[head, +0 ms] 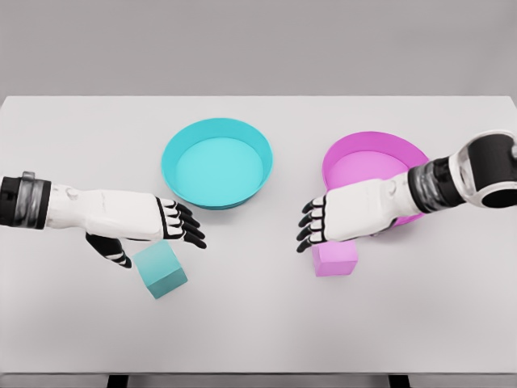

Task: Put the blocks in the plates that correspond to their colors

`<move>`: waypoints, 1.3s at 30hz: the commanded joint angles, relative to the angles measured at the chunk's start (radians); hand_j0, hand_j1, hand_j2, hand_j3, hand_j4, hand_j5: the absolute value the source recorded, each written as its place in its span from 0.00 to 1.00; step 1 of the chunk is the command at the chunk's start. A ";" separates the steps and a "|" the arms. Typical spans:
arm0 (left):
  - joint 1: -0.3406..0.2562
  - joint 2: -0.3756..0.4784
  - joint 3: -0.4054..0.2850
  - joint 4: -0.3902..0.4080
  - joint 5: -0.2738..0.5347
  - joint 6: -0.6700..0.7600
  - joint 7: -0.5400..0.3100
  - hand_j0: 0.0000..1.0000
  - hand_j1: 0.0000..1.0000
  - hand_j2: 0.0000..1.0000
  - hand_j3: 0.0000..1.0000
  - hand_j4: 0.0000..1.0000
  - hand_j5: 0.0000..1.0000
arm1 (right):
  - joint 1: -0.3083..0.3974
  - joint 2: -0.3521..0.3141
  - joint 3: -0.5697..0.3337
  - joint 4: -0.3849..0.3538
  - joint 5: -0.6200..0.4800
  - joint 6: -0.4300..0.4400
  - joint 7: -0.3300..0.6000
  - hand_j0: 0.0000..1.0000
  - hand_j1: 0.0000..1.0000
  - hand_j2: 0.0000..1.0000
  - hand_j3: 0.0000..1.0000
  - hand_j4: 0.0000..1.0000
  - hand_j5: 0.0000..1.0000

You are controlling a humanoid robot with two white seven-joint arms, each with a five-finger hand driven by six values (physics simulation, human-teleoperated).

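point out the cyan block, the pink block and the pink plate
cyan block [161, 272], head view, on its top face near the middle
pink block [336, 260], head view, on its visible front part below the right hand
pink plate [365, 166], head view, on its bare inner floor

Simulated laboratory test scene: a plain white counter [258, 323] against a featureless grey backdrop [258, 44], with flat, uniformly coloured props, a cyan plate [216, 166] at 12 o'clock and a magenta plate [367, 158] at 2 o'clock.

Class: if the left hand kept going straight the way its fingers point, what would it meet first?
Probably the right hand: the left hand points right, passing between the cyan plate and cyan block, over bare table.
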 commanded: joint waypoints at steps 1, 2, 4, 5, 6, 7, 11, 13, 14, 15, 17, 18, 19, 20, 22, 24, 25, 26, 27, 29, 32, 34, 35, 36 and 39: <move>0.000 0.003 0.003 0.000 0.005 0.002 0.000 1.00 1.00 1.00 1.00 1.00 1.00 | 0.000 0.006 0.020 0.000 0.011 0.002 0.000 1.00 1.00 1.00 1.00 1.00 1.00; 0.012 0.005 0.003 0.000 0.003 0.002 0.000 1.00 1.00 1.00 1.00 1.00 1.00 | 0.000 0.007 0.023 0.000 0.011 0.002 0.000 1.00 1.00 1.00 1.00 1.00 1.00; 0.020 0.006 0.004 0.000 0.003 0.002 0.000 1.00 1.00 1.00 1.00 1.00 1.00 | 0.000 0.007 0.023 0.002 0.014 0.002 0.000 1.00 1.00 1.00 1.00 1.00 1.00; 0.020 0.006 0.004 0.000 0.003 0.002 0.000 1.00 1.00 1.00 1.00 1.00 1.00 | 0.000 0.007 0.023 0.002 0.023 0.002 0.000 1.00 1.00 1.00 1.00 1.00 1.00; 0.025 0.008 0.004 0.000 0.003 0.002 0.000 1.00 1.00 1.00 1.00 1.00 1.00 | 0.000 0.006 0.024 0.003 0.030 0.002 0.000 1.00 1.00 1.00 1.00 1.00 1.00; 0.034 0.008 0.010 0.000 0.003 0.002 0.000 1.00 1.00 1.00 1.00 1.00 1.00 | 0.000 0.007 0.024 0.005 0.034 0.002 0.000 1.00 1.00 1.00 1.00 1.00 1.00; 0.055 0.006 0.015 0.009 -0.017 0.002 0.000 1.00 1.00 1.00 1.00 1.00 1.00 | 0.000 0.019 0.037 0.006 0.043 0.002 0.000 1.00 1.00 1.00 1.00 1.00 1.00; 0.055 0.005 0.012 0.012 -0.023 0.002 0.000 1.00 1.00 1.00 1.00 1.00 1.00 | 0.000 0.023 0.038 0.006 0.043 0.002 0.000 1.00 1.00 1.00 1.00 1.00 1.00; 0.058 0.005 0.012 0.012 -0.023 0.002 0.000 1.00 1.00 1.00 1.00 1.00 1.00 | 0.000 0.023 0.040 0.006 0.045 0.002 0.000 1.00 1.00 1.00 1.00 1.00 1.00; 0.058 0.005 0.012 0.012 -0.023 0.002 0.000 1.00 1.00 1.00 1.00 1.00 1.00 | 0.000 0.023 0.046 0.006 0.048 0.002 0.000 1.00 1.00 1.00 1.00 1.00 1.00; 0.074 0.003 0.013 0.015 -0.026 0.002 0.000 1.00 1.00 1.00 1.00 1.00 1.00 | 0.000 0.027 0.052 0.006 0.050 0.002 0.000 1.00 1.00 1.00 1.00 1.00 1.00; 0.078 0.003 0.013 0.023 -0.026 0.002 0.000 1.00 1.00 1.00 1.00 1.00 1.00 | 0.000 0.026 0.054 0.006 0.051 0.002 0.000 1.00 1.00 1.00 1.00 1.00 1.00; 0.080 0.002 0.013 0.024 -0.026 0.002 0.000 1.00 1.00 1.00 1.00 1.00 1.00 | 0.000 0.026 0.058 0.006 0.062 0.002 0.000 1.00 1.00 1.00 1.00 1.00 1.00; 0.080 0.002 0.013 0.027 -0.032 0.002 0.000 1.00 1.00 1.00 1.00 1.00 1.00 | 0.000 0.027 0.064 0.006 0.063 0.002 0.000 1.00 1.00 1.00 1.00 1.00 1.00; 0.080 0.000 0.012 0.028 -0.037 0.002 0.000 1.00 1.00 1.00 1.00 1.00 1.00 | 0.000 0.029 0.064 0.006 0.063 0.002 0.000 1.00 1.00 1.00 1.00 1.00 1.00; 0.080 -0.001 0.012 0.028 -0.038 0.002 0.000 1.00 1.00 1.00 1.00 1.00 1.00 | 0.000 0.029 0.069 0.006 0.063 0.002 0.000 1.00 1.00 1.00 1.00 1.00 1.00; 0.080 -0.007 0.012 0.028 -0.038 0.002 0.000 1.00 1.00 1.00 1.00 1.00 1.00 | 0.000 0.029 0.072 0.006 0.063 0.002 0.000 1.00 1.00 1.00 1.00 1.00 1.00; 0.080 -0.009 0.012 0.028 -0.038 0.002 0.000 1.00 1.00 1.00 1.00 1.00 1.00 | 0.000 0.029 0.074 0.006 0.063 0.002 0.000 1.00 1.00 1.00 1.00 1.00 1.00; 0.084 -0.009 0.012 0.028 -0.040 0.002 0.000 1.00 1.00 1.00 1.00 1.00 1.00 | 0.000 0.029 0.074 0.006 0.063 0.002 0.000 1.00 1.00 1.00 1.00 1.00 1.00; 0.086 -0.009 0.012 0.029 -0.040 0.002 0.000 1.00 1.00 1.00 1.00 1.00 1.00 | 0.000 0.030 0.074 0.006 0.065 0.002 0.000 1.00 1.00 1.00 1.00 1.00 1.00; 0.098 -0.011 0.013 0.037 -0.041 0.002 0.000 1.00 1.00 1.00 1.00 1.00 1.00 | 0.000 0.030 0.074 0.006 0.065 0.002 0.000 1.00 1.00 1.00 1.00 1.00 1.00; 0.098 -0.029 0.023 0.046 -0.043 0.002 0.000 1.00 1.00 1.00 1.00 1.00 1.00 | 0.000 0.030 0.074 0.006 0.066 0.002 0.000 0.98 0.98 0.98 0.98 0.98 0.98; 0.100 -0.032 0.024 0.057 -0.043 0.002 0.000 1.00 1.00 1.00 1.00 1.00 1.00 | -0.002 0.030 0.072 0.006 0.066 0.002 0.000 0.91 0.91 0.91 0.91 0.91 0.91; 0.100 -0.038 0.023 0.064 -0.055 0.002 0.000 1.00 1.00 1.00 1.00 1.00 1.00 | -0.002 0.030 0.072 0.006 0.066 0.002 0.000 0.85 0.85 0.85 0.85 0.85 0.85; 0.106 -0.058 0.026 0.066 -0.063 0.002 0.000 1.00 1.00 1.00 1.00 1.00 1.00 | -0.002 0.030 0.072 0.006 0.066 0.002 0.000 0.72 0.72 0.72 0.72 0.72 0.72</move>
